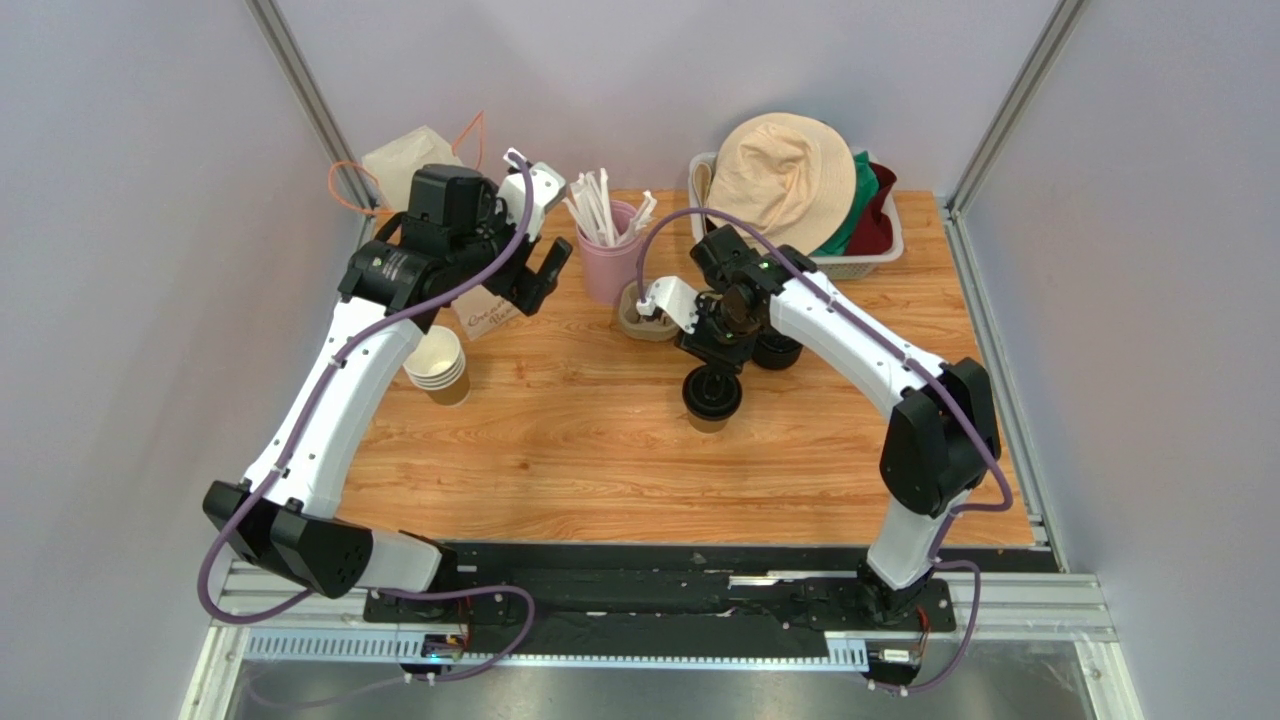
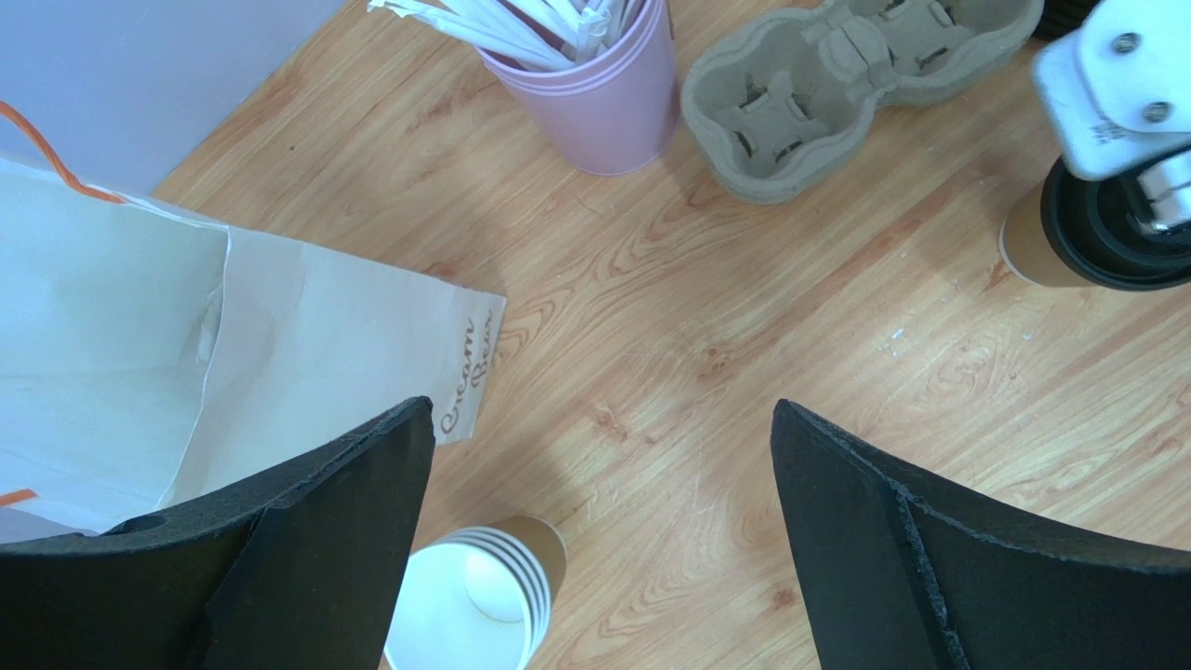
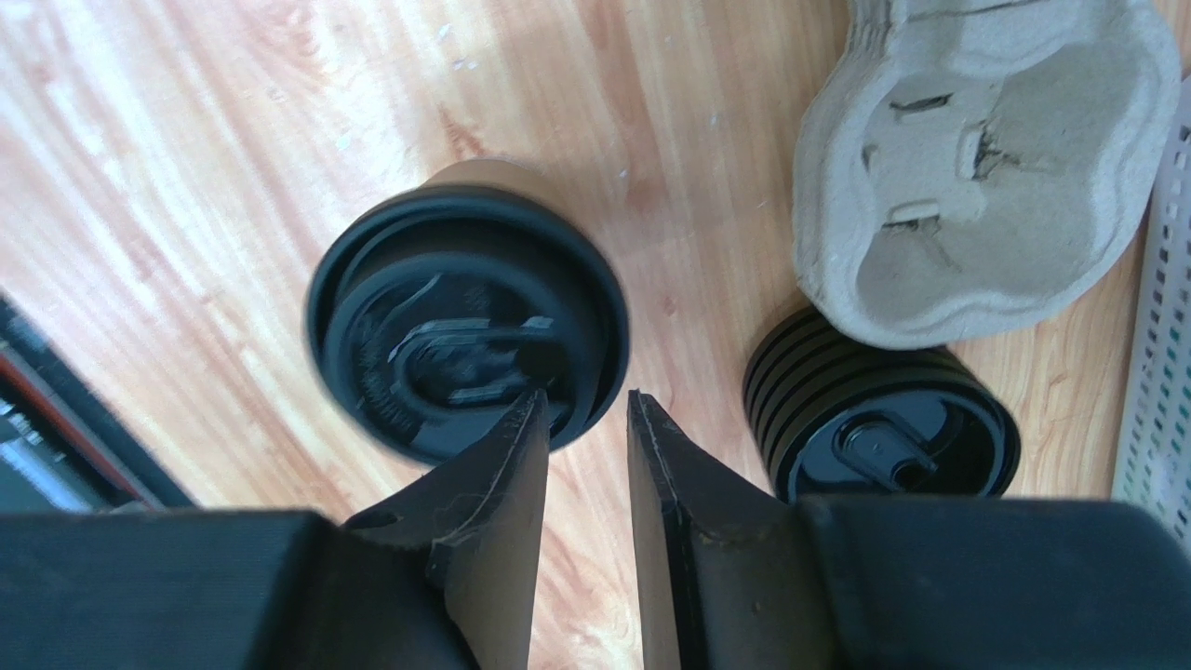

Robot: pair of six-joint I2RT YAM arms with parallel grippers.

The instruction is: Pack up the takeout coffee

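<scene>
The takeout coffee (image 1: 711, 395), a brown paper cup with a black lid, stands on the wooden table right of centre. It also shows in the left wrist view (image 2: 1105, 231) and the right wrist view (image 3: 468, 328). My right gripper (image 1: 720, 357) hovers just over its far edge. Its jaws (image 3: 587, 405) are a narrow gap apart with bare wood between them, holding nothing, the lid's rim beside the left finger. My left gripper (image 1: 538, 282) is wide open and empty (image 2: 598, 419) above the table beside a white paper bag (image 2: 280, 363).
A stack of lidless paper cups (image 1: 436, 365) stands left, below the bag (image 1: 489, 315). A stack of black lids (image 3: 881, 419) and a pulp cup carrier (image 3: 979, 168) sit by the coffee. A pink cup of straws (image 1: 609, 255) and a basket (image 1: 887, 248) of hats stand behind.
</scene>
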